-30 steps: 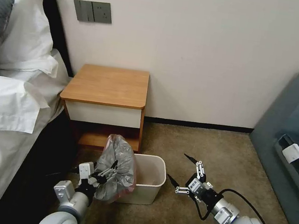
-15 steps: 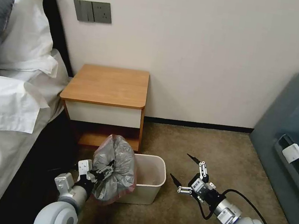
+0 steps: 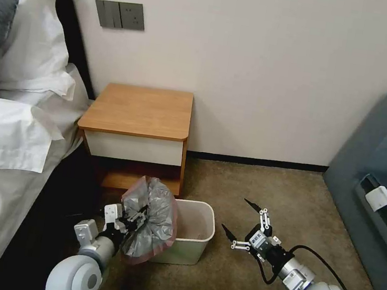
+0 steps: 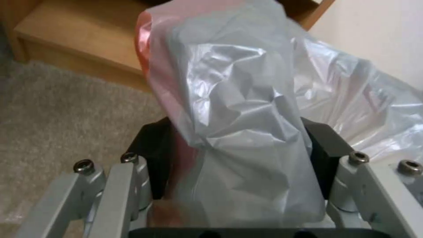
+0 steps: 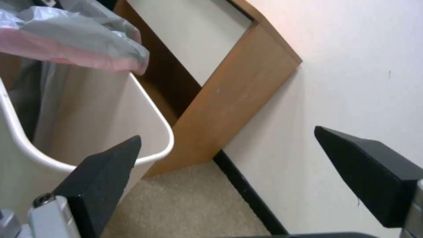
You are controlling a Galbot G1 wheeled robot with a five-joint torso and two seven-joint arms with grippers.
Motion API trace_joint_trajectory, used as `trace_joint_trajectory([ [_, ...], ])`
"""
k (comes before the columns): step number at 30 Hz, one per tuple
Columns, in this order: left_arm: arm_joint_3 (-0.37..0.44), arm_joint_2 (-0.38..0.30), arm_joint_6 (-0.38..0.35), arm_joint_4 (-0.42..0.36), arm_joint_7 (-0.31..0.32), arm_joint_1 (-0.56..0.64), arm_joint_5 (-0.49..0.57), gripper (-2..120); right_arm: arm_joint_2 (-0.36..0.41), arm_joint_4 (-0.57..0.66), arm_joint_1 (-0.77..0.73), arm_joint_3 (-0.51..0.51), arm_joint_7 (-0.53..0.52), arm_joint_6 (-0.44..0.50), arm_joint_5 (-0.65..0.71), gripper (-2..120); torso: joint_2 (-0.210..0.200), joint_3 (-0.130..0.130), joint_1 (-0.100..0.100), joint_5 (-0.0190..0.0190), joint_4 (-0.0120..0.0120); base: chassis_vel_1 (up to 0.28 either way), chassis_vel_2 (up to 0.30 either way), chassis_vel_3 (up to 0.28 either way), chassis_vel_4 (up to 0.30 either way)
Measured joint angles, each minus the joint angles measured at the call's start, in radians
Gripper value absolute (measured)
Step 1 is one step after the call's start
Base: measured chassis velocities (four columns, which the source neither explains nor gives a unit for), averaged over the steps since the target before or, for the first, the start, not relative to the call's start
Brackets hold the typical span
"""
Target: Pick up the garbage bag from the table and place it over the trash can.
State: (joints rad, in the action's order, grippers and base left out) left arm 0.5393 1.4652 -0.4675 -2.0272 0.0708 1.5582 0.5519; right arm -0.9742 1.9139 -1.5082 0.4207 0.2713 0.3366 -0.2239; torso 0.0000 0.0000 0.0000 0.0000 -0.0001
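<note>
On my left, my left pincer (image 3: 133, 218) is part open and opening around the garbage bag (image 3: 150, 220), and the wrist view shows why I can't trust the grip yet: a thick bunch of crinkly grey plastic and some of the pinkish-red rim band lies loosely between the two black pads (image 4: 324, 145). The bag is off the bench (image 3: 140, 111) now, whose wooden top is bare, and it hangs bunched up over the near-left part of the trash can (image 3: 196, 241), its lower edge draped down the outside of the bin's left wall. From my right wrist I see the pink band lying above the rolled white rim, not yet hooked round it.

So the job here, as I judge it, is spreading, not dropping. I want to make this hold firm, carry the gathered plastic across the mouth, and let the band settle outside the rim. Thin film like this will likely slip or tear if I jerk it, so slow and low is best.

Over on the right, my right pincer (image 3: 245, 224) hovers above the carpet just beside the bin's right wall, released and spread wide, holding nothing, well placed to catch the far edge.
</note>
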Motion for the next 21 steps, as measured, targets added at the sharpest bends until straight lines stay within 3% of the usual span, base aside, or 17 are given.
trace_joint_trajectory([
  [7, 0.027, -0.005, 0.045, -0.162, 0.015, 0.086, -0.028, 89, -0.005, -0.024, 0.011, -0.012, 0.003, 0.001, 0.001, 100, 0.000, 0.000, 0.000, 0.0001, 0.0002, 0.000, 0.000, 0.000, 0.000],
  [11, 0.027, -0.004, 0.039, -0.208, 0.019, 0.091, -0.030, 97, -0.015, -0.053, 0.024, -0.024, 0.007, 0.006, 0.001, 100, 0.000, 0.000, 0.000, 0.0003, 0.0001, 0.000, 0.000, 0.000, 0.000],
  [13, 0.022, -0.003, 0.032, -0.206, 0.019, 0.084, -0.030, 97, -0.018, -0.060, 0.028, -0.027, 0.007, 0.008, 0.001, 100, 0.000, 0.000, 0.000, 0.0003, 0.0002, 0.000, 0.000, 0.000, 0.000],
  [21, -0.006, 0.005, 0.000, -0.076, -0.016, 0.028, 0.014, 93, -0.016, -0.081, 0.041, -0.025, 0.008, 0.010, 0.009, 100, 0.000, 0.000, 0.000, -0.0002, 0.0001, 0.000, 0.000, 0.000, 0.000],
])
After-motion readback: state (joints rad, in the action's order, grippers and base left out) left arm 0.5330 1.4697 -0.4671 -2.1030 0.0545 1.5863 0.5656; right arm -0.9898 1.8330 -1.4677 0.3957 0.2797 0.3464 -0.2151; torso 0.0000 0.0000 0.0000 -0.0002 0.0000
